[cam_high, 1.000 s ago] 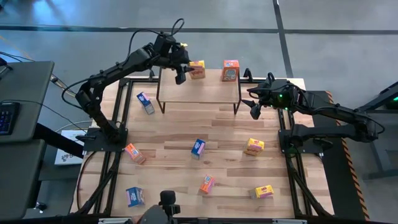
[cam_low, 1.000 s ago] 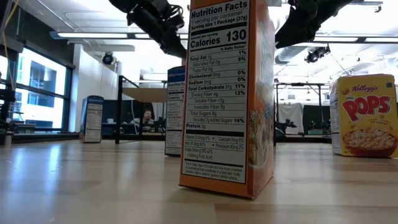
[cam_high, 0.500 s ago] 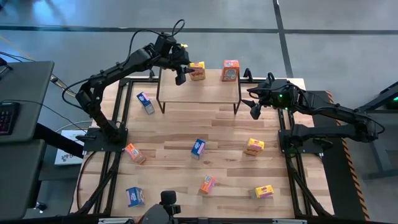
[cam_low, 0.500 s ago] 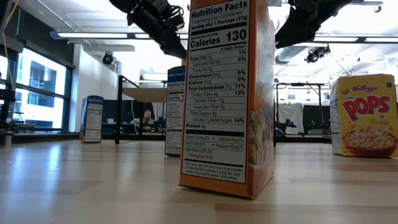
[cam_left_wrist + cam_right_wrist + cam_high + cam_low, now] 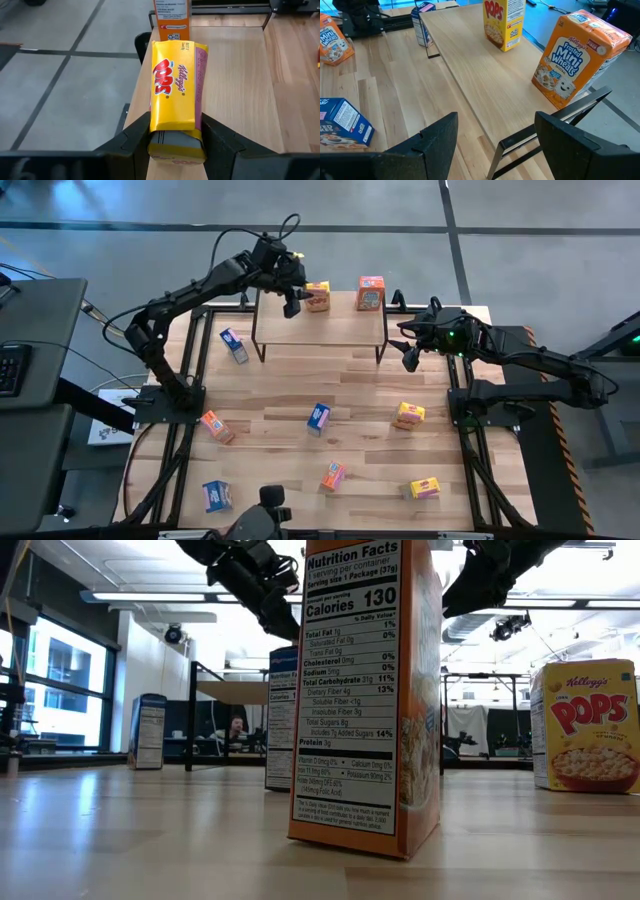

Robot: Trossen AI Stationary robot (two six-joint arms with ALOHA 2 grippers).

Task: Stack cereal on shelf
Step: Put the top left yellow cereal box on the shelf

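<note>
The shelf (image 5: 320,325) stands at the table's far middle. An orange-red cereal box (image 5: 370,293) stands upright on its top near the far edge. To that box's left is a yellow Pops cereal box (image 5: 318,296), also on the shelf top, with my left gripper (image 5: 291,300) shut on it. The same yellow box (image 5: 504,22) shows upright in the right wrist view. My right gripper (image 5: 408,356) hangs open off the shelf's right end, nothing between its fingers. My left gripper pinches the yellow box near its top end (image 5: 175,122) between its two fingers (image 5: 135,137), one on each side face. The fingers come from the table's left, slanting down. The box stands upright, its bottom (image 5: 506,47) on the shelf top by the far edge.
Several more cereal boxes lie scattered on the table: blue ones (image 5: 234,345), (image 5: 319,418), (image 5: 216,495), orange-red ones (image 5: 216,426), (image 5: 333,476) and yellow ones (image 5: 408,415), (image 5: 424,488). The shelf top's near half is bare wood.
</note>
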